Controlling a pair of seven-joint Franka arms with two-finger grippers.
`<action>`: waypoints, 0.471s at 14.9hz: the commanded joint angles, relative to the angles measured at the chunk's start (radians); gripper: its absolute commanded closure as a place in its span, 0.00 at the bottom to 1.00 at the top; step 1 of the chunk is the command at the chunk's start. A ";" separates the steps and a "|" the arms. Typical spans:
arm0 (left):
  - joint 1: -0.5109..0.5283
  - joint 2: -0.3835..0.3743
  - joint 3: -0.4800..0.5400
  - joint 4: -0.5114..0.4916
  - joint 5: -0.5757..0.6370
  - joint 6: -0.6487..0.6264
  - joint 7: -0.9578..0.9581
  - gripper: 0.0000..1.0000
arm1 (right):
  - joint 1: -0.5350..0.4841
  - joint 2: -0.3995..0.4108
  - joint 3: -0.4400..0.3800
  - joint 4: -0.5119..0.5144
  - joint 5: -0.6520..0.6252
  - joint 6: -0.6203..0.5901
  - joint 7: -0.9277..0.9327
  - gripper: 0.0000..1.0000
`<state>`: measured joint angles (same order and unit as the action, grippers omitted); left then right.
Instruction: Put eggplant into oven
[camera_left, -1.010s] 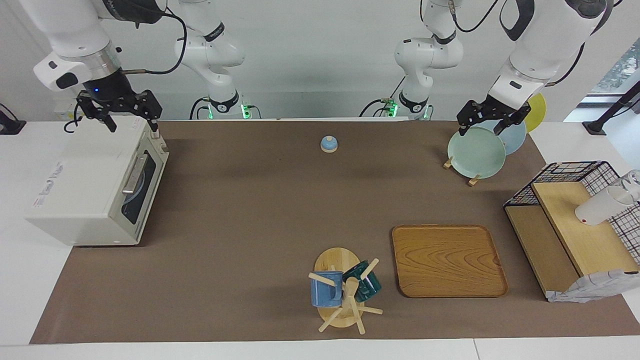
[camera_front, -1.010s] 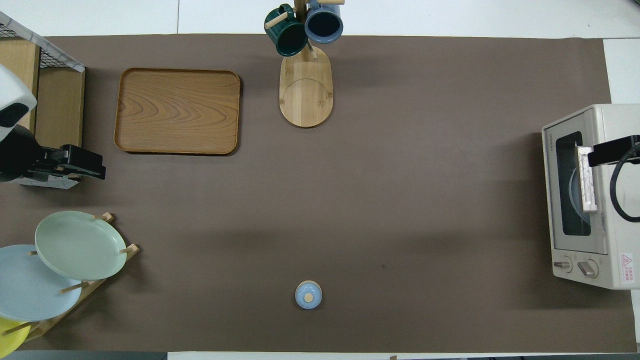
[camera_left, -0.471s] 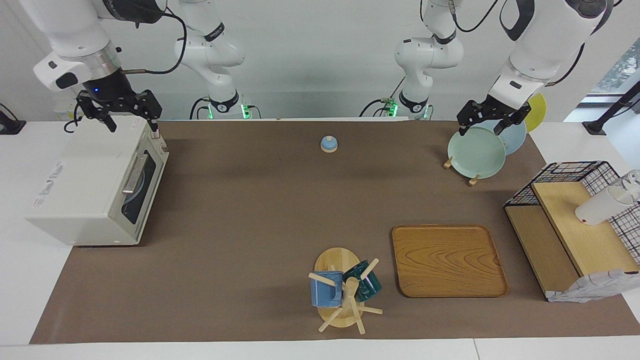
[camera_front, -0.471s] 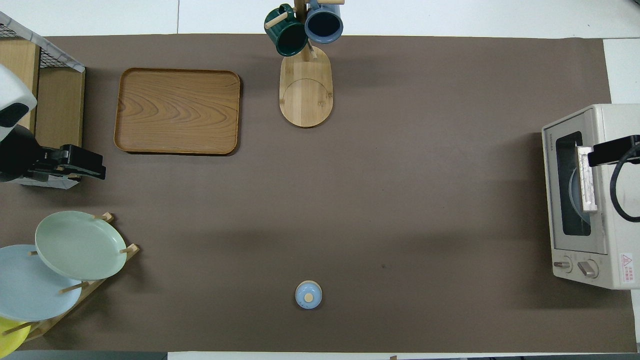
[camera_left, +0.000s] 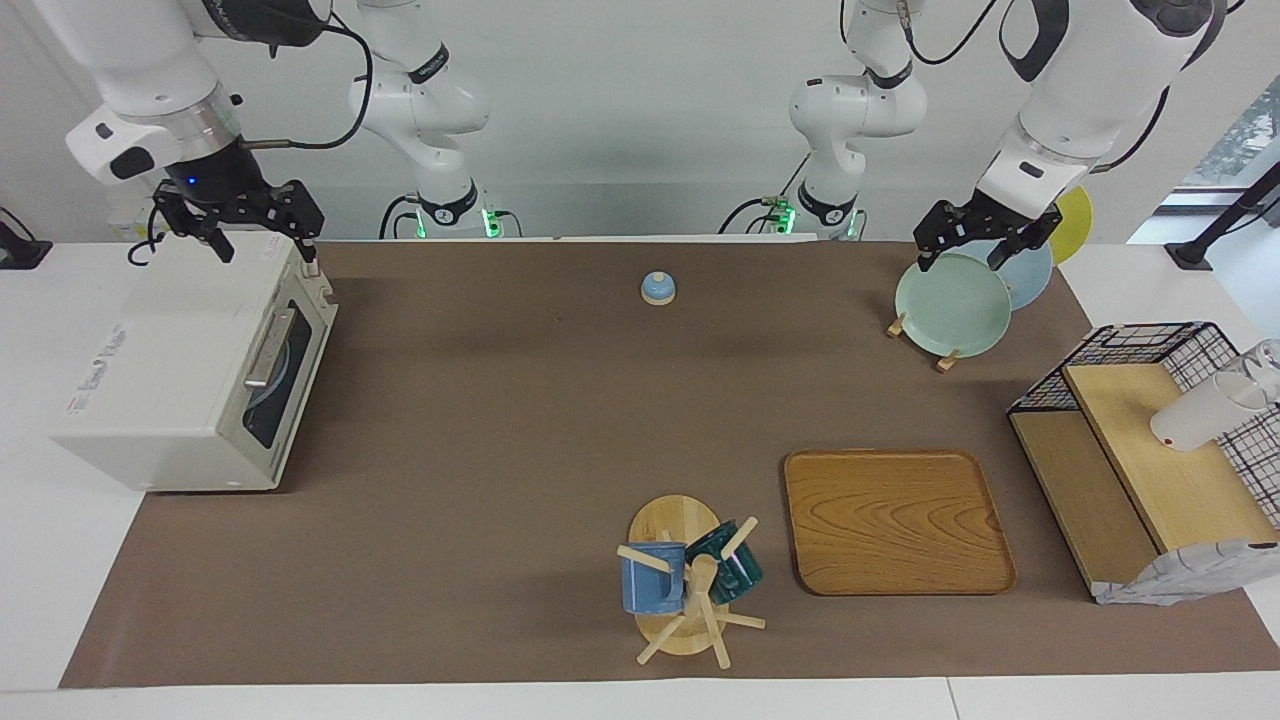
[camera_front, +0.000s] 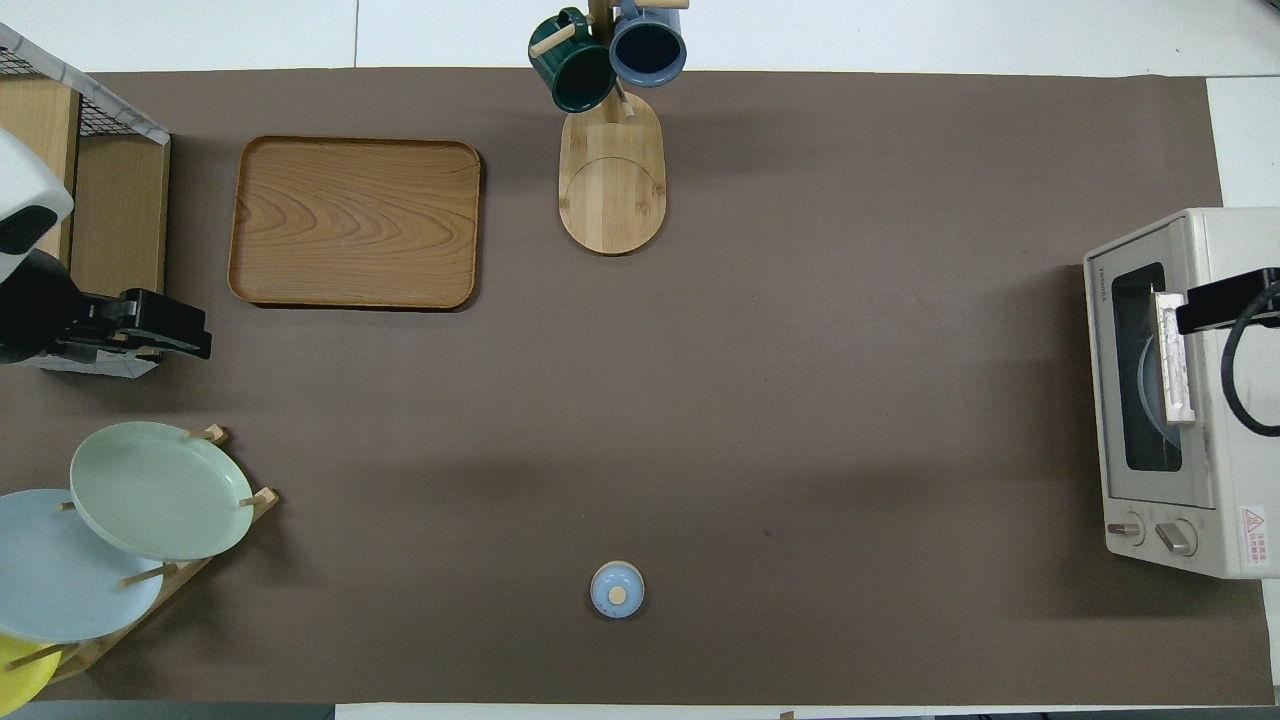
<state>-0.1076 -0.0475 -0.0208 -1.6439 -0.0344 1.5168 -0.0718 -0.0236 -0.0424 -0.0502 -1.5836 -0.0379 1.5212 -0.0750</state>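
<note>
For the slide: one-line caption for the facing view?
Both arms raised, right gripper over the closed oven, left gripper over the plate rack; no eggplant in sight.

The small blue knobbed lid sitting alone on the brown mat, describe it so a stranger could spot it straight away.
Start from the brown mat that covers the table. On its edge nearest the robots, midway between the off-white toaster oven and the wooden rack of plates, sits the small round light-blue lid. It stands alone, smaller than anything else there, with a pale wooden knob at its centre.
</note>
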 joint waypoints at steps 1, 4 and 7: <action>0.009 -0.017 -0.005 -0.010 0.019 -0.010 0.001 0.00 | -0.002 0.041 -0.005 0.045 0.026 -0.045 0.017 0.00; 0.009 -0.017 -0.005 -0.010 0.019 -0.010 0.001 0.00 | -0.002 0.044 -0.011 0.068 0.026 -0.069 0.018 0.00; 0.009 -0.017 -0.005 -0.010 0.019 -0.010 0.001 0.00 | -0.001 0.042 -0.017 0.041 0.018 -0.021 0.020 0.00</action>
<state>-0.1076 -0.0475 -0.0208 -1.6439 -0.0344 1.5168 -0.0718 -0.0237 -0.0124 -0.0618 -1.5457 -0.0372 1.4839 -0.0743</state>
